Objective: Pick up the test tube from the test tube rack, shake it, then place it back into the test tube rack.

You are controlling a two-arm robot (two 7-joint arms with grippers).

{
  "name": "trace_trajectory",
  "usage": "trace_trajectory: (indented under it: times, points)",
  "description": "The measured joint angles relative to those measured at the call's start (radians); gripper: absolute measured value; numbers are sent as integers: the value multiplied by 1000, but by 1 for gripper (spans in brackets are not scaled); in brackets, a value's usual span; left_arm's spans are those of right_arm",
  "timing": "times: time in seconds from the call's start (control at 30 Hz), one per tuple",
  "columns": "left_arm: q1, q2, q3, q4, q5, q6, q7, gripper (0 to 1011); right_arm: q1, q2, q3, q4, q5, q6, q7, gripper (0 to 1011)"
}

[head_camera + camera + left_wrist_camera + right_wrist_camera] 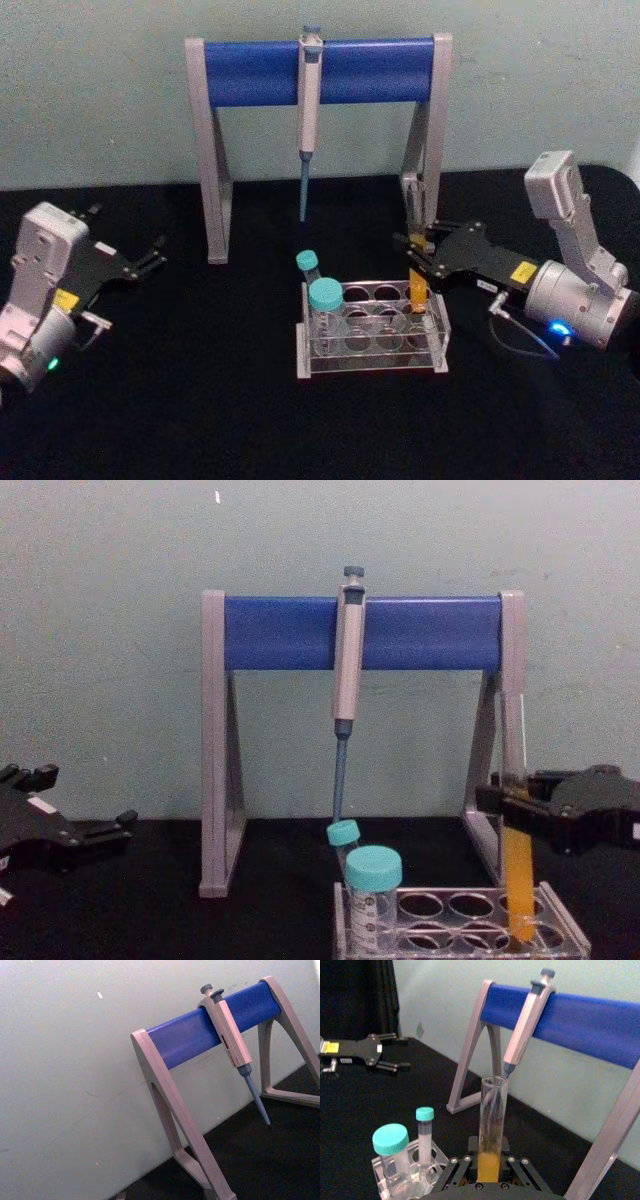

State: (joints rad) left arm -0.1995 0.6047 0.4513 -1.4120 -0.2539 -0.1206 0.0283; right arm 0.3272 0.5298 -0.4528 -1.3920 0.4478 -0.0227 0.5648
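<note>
The test tube [418, 286] [492, 1125] [517, 870] is a tall clear glass tube with orange-yellow liquid in its lower part. It leans slightly, and its bottom is down in a back right hole of the clear test tube rack [375, 366] [460, 920] [379, 1176]. My right gripper [415, 262] [490, 1166] [507, 812] reaches in from the right, shut on the tube just above the rack. My left gripper [155, 255] [402, 1051] hangs open over the black table, far to the left.
Two teal-capped tubes [324, 296] [373, 870] stand in the rack's left holes. Behind the rack stands a grey-and-blue pipette stand [320, 70] [360, 632] with a pipette [307, 120] [346, 655] hanging from its bar. The stand's right leg [420, 180] is close behind the test tube.
</note>
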Motion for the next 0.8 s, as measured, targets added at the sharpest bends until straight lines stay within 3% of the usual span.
trace_trajectory:
  times: [0.47,0.8]
  points:
    - [0,0,0,0,0,0,0,1001,-39,-31,63,-40,62,-50,6,238]
    - [0,0,0,0,0,0,0,1001,-22,-51,81,-47,83,-70,11,238]
